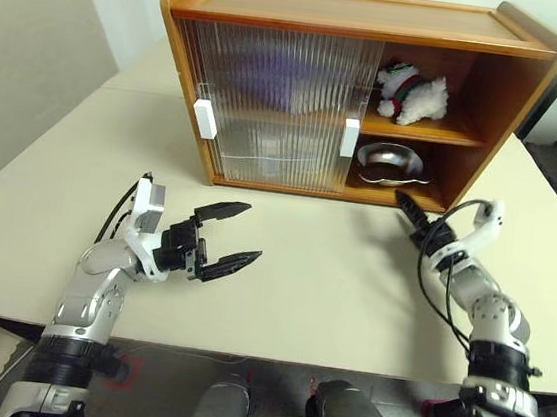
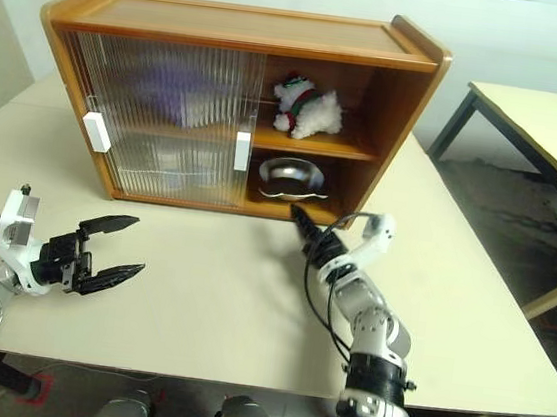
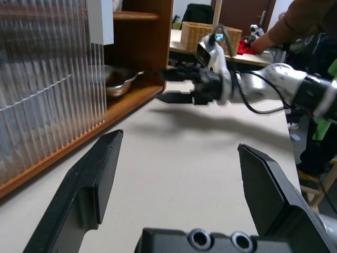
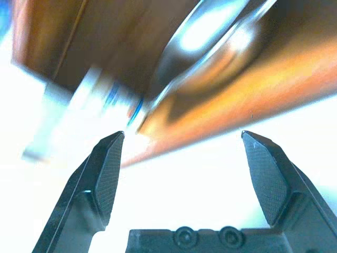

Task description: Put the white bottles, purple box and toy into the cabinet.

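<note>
The left gripper (image 1: 227,235), jaws wide and empty, hovers level over the table (image 1: 331,275), likely waiting. The right gripper (image 4: 181,168), spread wide with nothing held, points at the cabinet (image 1: 361,12) just before its open side. The toy (image 1: 412,93) sits on the shelf above a bowl (image 1: 389,163); a purple blur shows behind the doors.

Purple smear behind cabinet (image 1: 365,22) ribbed doors (image 1: 270,102), shape unreadable. Right wrist view motion-blurred: bowl (image 4: 221,37) a streak. Person (image 3: 295,21) cut off by frame edge.
</note>
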`<act>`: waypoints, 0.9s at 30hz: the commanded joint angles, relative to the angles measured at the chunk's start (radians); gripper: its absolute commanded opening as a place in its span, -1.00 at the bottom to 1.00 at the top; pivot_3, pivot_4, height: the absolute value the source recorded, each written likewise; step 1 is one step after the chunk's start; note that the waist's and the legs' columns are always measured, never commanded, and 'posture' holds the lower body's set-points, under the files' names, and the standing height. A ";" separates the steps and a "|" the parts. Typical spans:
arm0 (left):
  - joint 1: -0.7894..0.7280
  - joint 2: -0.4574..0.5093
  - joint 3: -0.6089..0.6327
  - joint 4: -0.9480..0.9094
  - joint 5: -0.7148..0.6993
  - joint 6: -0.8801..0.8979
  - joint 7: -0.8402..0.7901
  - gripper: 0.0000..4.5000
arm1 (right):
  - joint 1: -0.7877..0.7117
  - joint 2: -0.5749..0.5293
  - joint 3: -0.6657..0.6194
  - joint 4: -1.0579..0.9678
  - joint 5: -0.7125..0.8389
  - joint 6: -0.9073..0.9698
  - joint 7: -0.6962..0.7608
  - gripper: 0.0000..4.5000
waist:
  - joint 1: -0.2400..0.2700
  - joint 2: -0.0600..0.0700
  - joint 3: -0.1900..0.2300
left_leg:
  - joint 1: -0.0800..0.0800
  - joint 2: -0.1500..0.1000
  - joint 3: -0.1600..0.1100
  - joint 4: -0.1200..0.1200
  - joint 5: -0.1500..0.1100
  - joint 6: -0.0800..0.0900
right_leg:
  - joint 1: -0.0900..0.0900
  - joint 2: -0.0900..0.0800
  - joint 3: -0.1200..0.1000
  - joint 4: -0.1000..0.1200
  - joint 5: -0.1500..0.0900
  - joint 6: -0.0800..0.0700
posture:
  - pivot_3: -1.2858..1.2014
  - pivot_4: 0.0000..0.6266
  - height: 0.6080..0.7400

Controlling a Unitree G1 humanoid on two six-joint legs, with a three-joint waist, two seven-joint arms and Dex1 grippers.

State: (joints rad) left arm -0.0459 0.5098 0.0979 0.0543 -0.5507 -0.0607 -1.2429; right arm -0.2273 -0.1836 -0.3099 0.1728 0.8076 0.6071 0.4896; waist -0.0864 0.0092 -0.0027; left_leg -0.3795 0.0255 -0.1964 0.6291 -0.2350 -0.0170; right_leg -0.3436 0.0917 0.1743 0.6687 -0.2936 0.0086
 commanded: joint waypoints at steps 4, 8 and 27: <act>0.017 0.008 0.010 0.005 0.006 -0.008 -0.001 1.00 | -0.004 -0.022 0.141 -0.129 -0.057 -0.008 0.123 0.24 | 0.000 -0.002 -0.001 | 0.000 -0.001 0.002 0.006 0.001 -0.001 | 0.001 0.000 0.001 0.000 -0.001 -0.002 | -0.04 -1.00 1.00; 0.025 0.016 0.016 0.000 0.008 -0.009 0.003 1.00 | -0.037 -0.095 0.320 -0.154 -0.214 -0.098 0.243 -0.40 | 0.001 -0.003 -0.002 | 0.000 -0.002 0.002 0.008 0.001 -0.001 | 0.001 -0.004 0.002 0.000 0.001 -0.004 | -0.03 -1.00 1.00; 0.024 0.009 0.008 -0.004 0.016 -0.015 0.028 1.00 | -0.347 0.063 0.387 0.070 -0.432 -0.303 0.135 -0.97 | 0.025 -0.004 -0.003 | -0.002 0.008 -0.007 -0.003 0.001 -0.002 | -0.006 0.001 -0.002 0.000 0.007 -0.026 | -0.02 -1.00 1.00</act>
State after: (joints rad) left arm -0.0174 0.5230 0.1129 0.0518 -0.5496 -0.0669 -1.2170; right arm -0.5472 -0.1272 0.0819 0.2077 0.4041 0.3366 0.6373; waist -0.0615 0.0049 -0.0055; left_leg -0.3813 0.0335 -0.2033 0.6265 -0.2337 -0.0191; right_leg -0.3496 0.0924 0.1728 0.6688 -0.2863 -0.0176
